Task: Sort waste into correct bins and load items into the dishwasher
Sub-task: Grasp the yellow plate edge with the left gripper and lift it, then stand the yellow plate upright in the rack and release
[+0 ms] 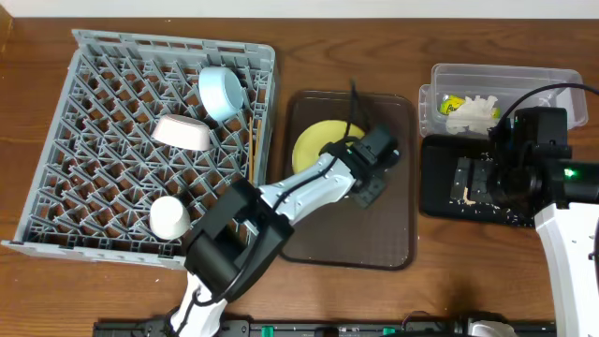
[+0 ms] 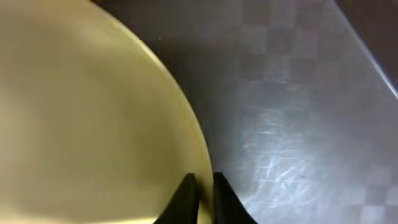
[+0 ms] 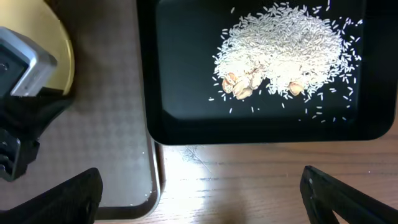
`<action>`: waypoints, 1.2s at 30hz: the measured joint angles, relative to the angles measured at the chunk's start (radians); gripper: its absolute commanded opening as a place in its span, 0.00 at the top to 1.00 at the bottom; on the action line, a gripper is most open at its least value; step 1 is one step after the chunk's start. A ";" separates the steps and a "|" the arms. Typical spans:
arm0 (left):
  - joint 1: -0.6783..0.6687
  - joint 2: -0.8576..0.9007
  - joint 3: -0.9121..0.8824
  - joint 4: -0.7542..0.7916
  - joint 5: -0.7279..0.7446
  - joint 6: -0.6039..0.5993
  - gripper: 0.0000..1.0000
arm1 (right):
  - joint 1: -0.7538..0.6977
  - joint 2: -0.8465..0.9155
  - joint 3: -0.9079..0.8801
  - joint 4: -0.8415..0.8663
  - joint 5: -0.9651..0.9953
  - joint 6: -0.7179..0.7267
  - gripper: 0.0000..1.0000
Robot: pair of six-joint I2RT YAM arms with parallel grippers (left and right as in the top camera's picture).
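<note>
Wood-grained surface (image 1: pixel 468 271) runs under everything, and the dark brown serving tray (image 1: pixel 374 234) at its middle serves as the landmark. On the far-left part of that tray lies the pale-yellow plate (image 1: pixel 314 145), partly covered from overhead by the left arm. The left wrist view shows the left gripper (image 2: pixel 204 196) closed to a narrow slot with the plate's rim between its two dark fingers (image 2: pixel 185 198); only the tips show, and the rest is cut off by the bottom edge. Left of the serving tray stands the grey dish rack (image 1: pixel 94 187), with the light-blue bowl (image 1: pixel 220 92) propped at its corner nearest the tray, the small white bowl (image 1: pixel 182 131) tipped on its side further from the tray, and a white round piece (image 1: pixel 168 217) (cup or bowl, I cannot tell) in the near part. Right of the serving tray, just beside it, sits the glossy black tray (image 1: pixel 440 192), holding a heap of pale grains (image 3: pixel 286 50) with a few larger beige lumps. Beyond that, also right of the serving tray, is the clear tub (image 1: pixel 440 75) with crumpled white paper (image 1: pixel 475 114) and the green-yellow wrapper (image 1: pixel 452 103). The right gripper (image 3: pixel 199 202) hangs with its fingers spread wide, holding nothing, over bare wood at the serving tray's right edge; from overhead its arm hides much of the black tray.
</note>
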 measured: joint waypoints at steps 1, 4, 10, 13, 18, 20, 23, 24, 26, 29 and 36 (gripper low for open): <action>-0.002 -0.001 0.000 0.000 -0.004 0.000 0.94 | 0.000 0.000 0.000 0.000 0.000 0.000 0.01; -0.005 -0.003 0.000 -0.001 -0.007 0.000 0.94 | 0.000 0.000 0.000 -0.002 0.000 0.000 0.01; -0.006 -0.055 -0.010 -0.024 -0.008 0.000 0.94 | 0.000 0.000 0.000 -0.004 0.000 0.000 0.01; -0.004 -0.175 -0.013 -0.045 -0.005 -0.001 0.94 | 0.000 0.000 0.000 -0.005 0.000 0.000 0.01; 0.055 -0.402 -0.013 -0.092 0.007 -0.028 0.94 | 0.000 0.000 0.000 -0.006 0.000 0.000 0.01; 0.124 -0.477 -0.013 -0.129 0.017 -0.060 0.94 | 0.000 0.000 0.000 -0.008 0.000 0.000 0.01; 0.231 -0.551 -0.013 -0.146 0.064 -0.087 0.94 | 0.000 0.000 0.000 -0.008 0.000 0.000 0.01; 0.262 -0.566 -0.013 -0.151 0.092 -0.091 0.94 | 0.000 0.000 0.000 -0.008 0.001 0.000 0.01; 0.356 -0.599 -0.013 -0.153 0.178 -0.110 0.94 | 0.000 0.000 0.000 -0.008 0.001 0.000 0.01; 0.451 -0.605 -0.013 -0.154 0.284 -0.136 0.94 | 0.000 0.000 0.000 -0.008 0.002 0.000 0.01; 0.648 -0.588 -0.013 -0.154 0.585 -0.170 0.94 | 0.000 0.000 0.000 -0.008 0.002 0.000 0.01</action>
